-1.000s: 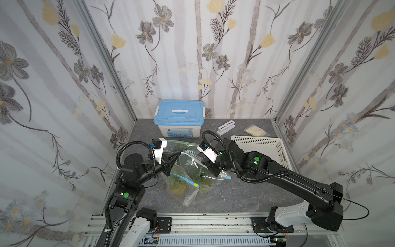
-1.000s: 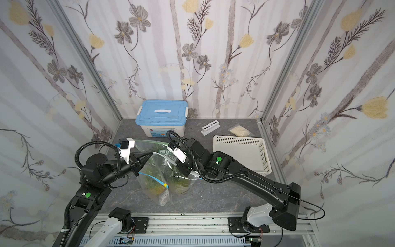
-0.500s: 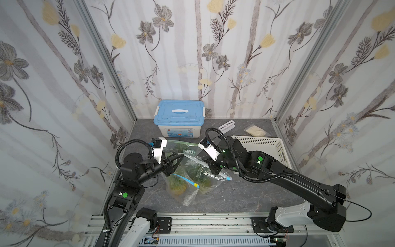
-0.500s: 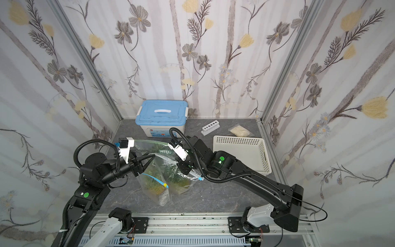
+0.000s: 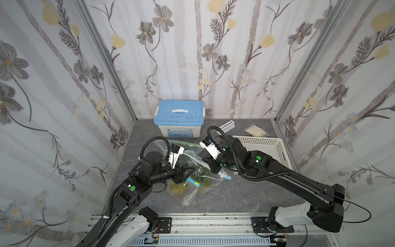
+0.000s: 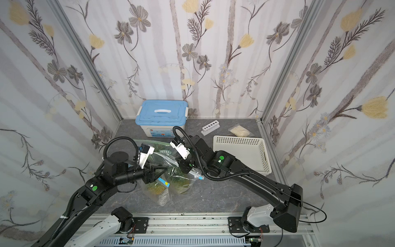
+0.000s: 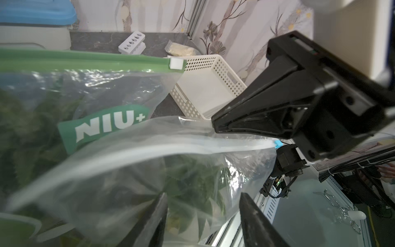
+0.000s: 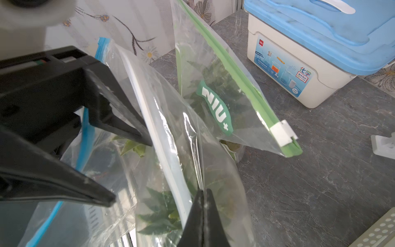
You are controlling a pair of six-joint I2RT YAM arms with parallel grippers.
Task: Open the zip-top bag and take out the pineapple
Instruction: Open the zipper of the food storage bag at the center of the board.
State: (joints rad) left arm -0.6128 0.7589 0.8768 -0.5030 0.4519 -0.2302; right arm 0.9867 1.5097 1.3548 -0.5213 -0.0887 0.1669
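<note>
The right fingers [image 8: 202, 213] are clenched on a fold of the zip-top bag [image 5: 188, 196], just beside its white zip strip [image 7: 171, 147], and hold that edge up off the surface [image 5: 235, 198]. The left fingers [image 7: 254, 218] are released and empty, close to the film. The pineapple [image 5: 178, 187] is inside the bag, below both pairs of fingers. The mouth looks partly parted, though I can't be sure. Widening it and lifting the fruit out are left.

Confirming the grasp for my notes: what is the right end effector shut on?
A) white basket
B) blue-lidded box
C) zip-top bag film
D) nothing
C: the right wrist view shows the right end effector pinching the zip-top bag beside its white zip strip.
</note>
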